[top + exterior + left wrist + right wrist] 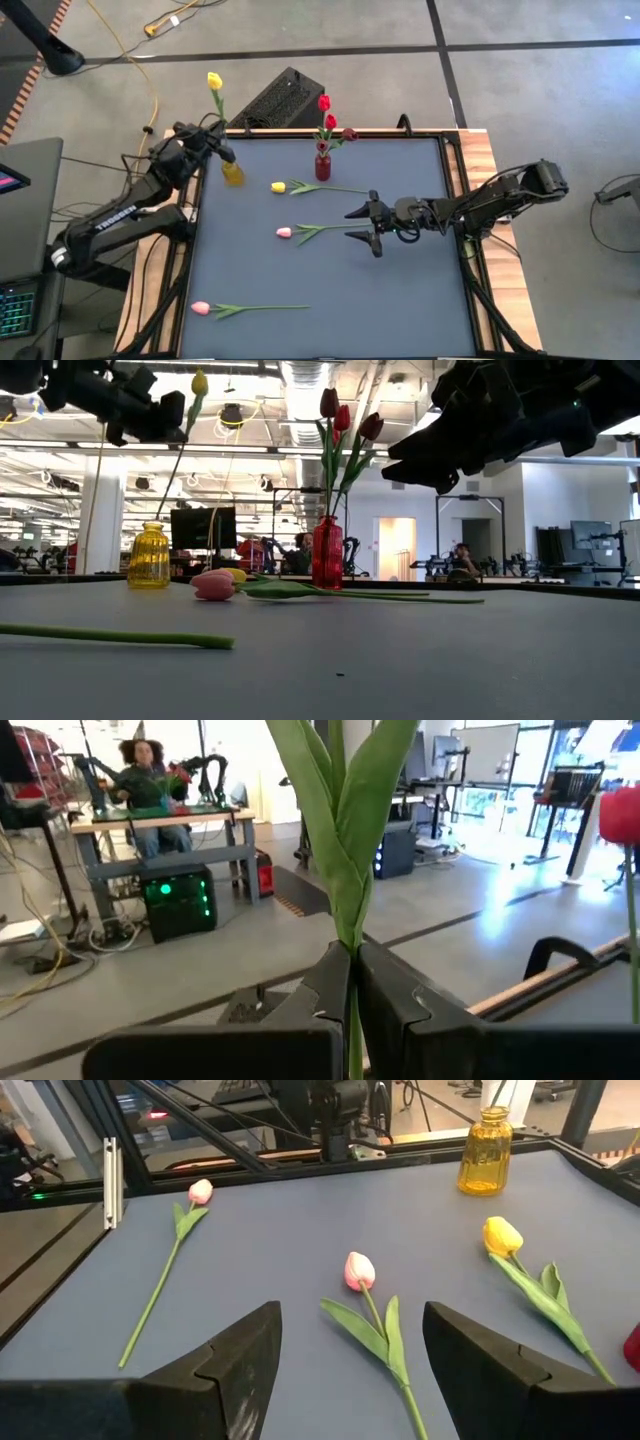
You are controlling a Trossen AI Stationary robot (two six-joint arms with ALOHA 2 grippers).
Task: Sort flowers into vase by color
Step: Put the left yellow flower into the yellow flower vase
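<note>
While pinched, stem (352, 1020) splits left gripper (355, 982).

One yellow tulip (214, 80) stands up over the yellow vase (232, 172). Red tulips (325, 112) stand in the red vase (322, 165). One yellow flower (279, 187) and two pink flowers (284, 232) lie flat on the table.

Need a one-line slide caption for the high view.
Left gripper holds a yellow tulip over the yellow vase; open right gripper is near a pink tulip.
</note>
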